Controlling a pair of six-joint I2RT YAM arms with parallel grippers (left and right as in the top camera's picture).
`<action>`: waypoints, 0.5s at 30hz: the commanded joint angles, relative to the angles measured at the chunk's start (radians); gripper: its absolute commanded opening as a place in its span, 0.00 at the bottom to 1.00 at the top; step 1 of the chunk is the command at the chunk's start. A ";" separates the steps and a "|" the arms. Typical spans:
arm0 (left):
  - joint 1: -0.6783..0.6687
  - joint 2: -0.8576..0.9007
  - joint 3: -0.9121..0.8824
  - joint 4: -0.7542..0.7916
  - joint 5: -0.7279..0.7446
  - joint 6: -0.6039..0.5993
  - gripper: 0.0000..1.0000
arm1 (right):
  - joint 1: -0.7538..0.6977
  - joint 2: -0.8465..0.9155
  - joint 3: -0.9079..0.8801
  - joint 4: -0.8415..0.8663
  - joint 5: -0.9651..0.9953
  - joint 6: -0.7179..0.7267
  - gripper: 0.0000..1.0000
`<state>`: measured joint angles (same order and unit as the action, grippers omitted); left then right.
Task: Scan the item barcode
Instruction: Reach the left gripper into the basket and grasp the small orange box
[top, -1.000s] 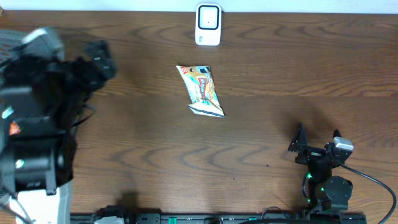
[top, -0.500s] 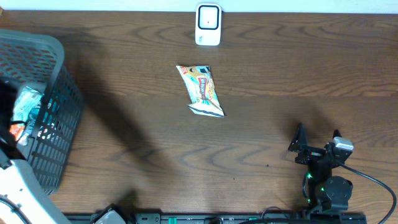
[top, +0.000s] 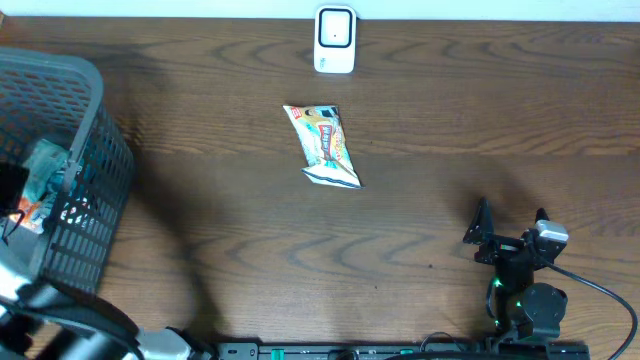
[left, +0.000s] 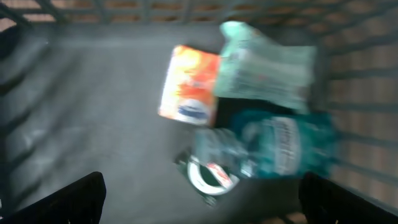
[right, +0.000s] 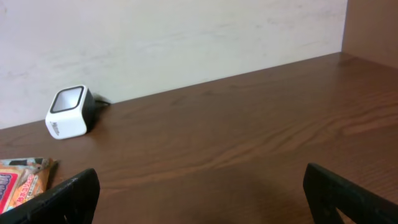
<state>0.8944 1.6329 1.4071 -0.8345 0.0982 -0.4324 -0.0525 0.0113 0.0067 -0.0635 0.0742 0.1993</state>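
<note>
1. The packet (top: 322, 147) lay mid-table, its long axis slanting slightly and running toward the scanner (top: 335, 40).
2. It sat ahead and to the left of the right gripper (top: 511, 228), the nearer one, I'd judge. Jaws were wide and empty, the arm folded low.
3. The left gripper (left: 211, 202) hung agape and empty over the basket (top: 100, 160), above loose packs (left: 264, 68).

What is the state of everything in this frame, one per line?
Snack packet: lying flat on the table, ungrasped.
Barcode scanner: upright at the table's far edge.
Basket: holds several packets.
Left end effector: open, empty, above the basket's contents.
Right end effector: open, empty.
</note>
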 joint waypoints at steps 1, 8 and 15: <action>0.027 0.074 0.004 0.013 -0.035 0.070 0.98 | 0.005 -0.005 -0.001 -0.004 -0.002 0.010 0.99; 0.029 0.239 0.004 0.067 0.008 0.130 0.98 | 0.005 -0.005 -0.001 -0.004 -0.002 0.010 0.99; 0.029 0.336 0.004 0.123 0.013 0.133 0.98 | 0.005 -0.005 -0.001 -0.004 -0.002 0.010 0.99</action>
<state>0.9222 1.9289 1.4071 -0.7261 0.1032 -0.3275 -0.0525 0.0113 0.0067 -0.0639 0.0746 0.1993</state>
